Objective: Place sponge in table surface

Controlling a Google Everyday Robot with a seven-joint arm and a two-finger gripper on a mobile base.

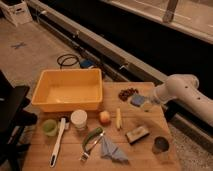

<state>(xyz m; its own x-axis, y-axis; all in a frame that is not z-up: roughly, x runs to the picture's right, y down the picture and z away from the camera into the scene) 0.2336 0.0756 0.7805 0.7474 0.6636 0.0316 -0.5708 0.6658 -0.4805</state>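
Note:
The blue part of my gripper is in the air over the far right of the wooden table, just in front of a pile of dark small pieces. My gripper is at the end of the white arm that reaches in from the right. It is well above the table.
A yellow bin fills the table's far left. Nearer stand a green cup, a white cup, a peach-coloured fruit, a yellow stick, a white brush, a blue cloth, a tan block and a dark can.

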